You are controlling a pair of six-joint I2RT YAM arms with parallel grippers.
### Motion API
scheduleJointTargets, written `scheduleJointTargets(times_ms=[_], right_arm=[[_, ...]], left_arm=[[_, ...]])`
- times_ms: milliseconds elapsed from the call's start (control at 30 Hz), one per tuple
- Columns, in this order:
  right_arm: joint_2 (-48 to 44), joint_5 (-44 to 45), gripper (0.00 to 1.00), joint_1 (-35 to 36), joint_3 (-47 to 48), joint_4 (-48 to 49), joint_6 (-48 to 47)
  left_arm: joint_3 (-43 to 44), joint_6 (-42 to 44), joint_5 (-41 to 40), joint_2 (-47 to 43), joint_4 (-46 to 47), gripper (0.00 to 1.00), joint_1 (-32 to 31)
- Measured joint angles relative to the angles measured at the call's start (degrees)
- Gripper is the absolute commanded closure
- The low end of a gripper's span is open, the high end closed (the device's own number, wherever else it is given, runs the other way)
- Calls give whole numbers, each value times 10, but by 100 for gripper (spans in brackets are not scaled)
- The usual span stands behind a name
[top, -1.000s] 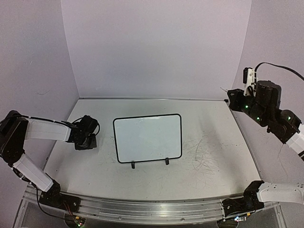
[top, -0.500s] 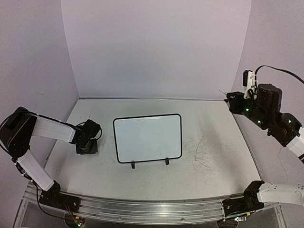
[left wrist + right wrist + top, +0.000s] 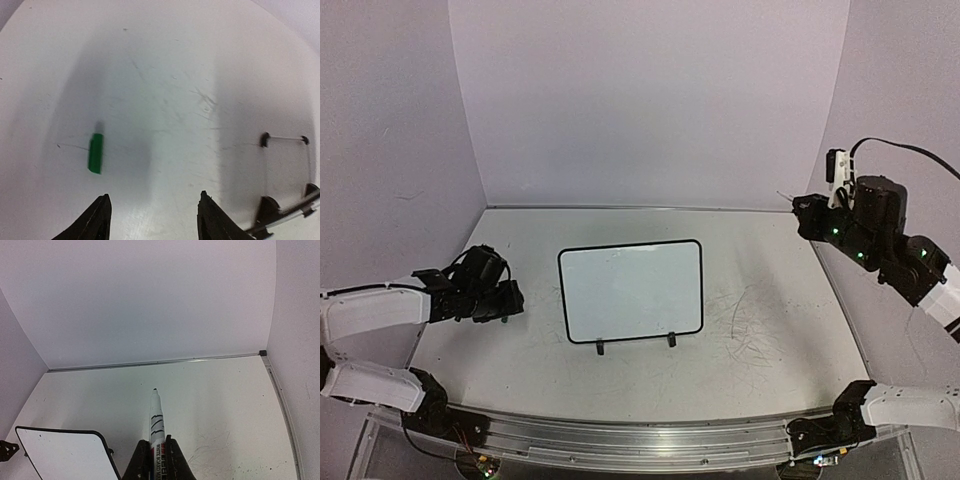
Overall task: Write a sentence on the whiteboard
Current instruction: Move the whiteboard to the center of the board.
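From above, the whiteboard [image 3: 630, 292] stands mid-table [image 3: 770, 300] on its feet, its face plain white. The left arm lies low along the left edge, the left gripper [image 3: 512, 299] near the board's left rim. The right arm is raised over the far right corner with the right gripper [image 3: 798, 208]. Only the left wrist view shows a green cap [image 3: 95, 153] lying just ahead of jaws held apart. Only the right wrist view shows that gripper clamped on a marker [image 3: 156, 422], its bare tip toward the far edge.
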Motion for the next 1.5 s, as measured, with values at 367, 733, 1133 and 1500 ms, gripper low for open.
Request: scheduleJointTargets(times_ms=[367,733,1133,1500], right_arm=[[12,-10,100,0,0,14,1],[3,-29,100,0,0,15,4],[-28,-30,100,0,0,15,8],[-32,-32,100,0,0,15,9]], left_arm=[[56,-142,8,69,-3,38,-273],[128,-185,18,253,72,51,-334],[170,-177,12,318,77,65,-336],[218,-140,-14,369,51,87,-341]])
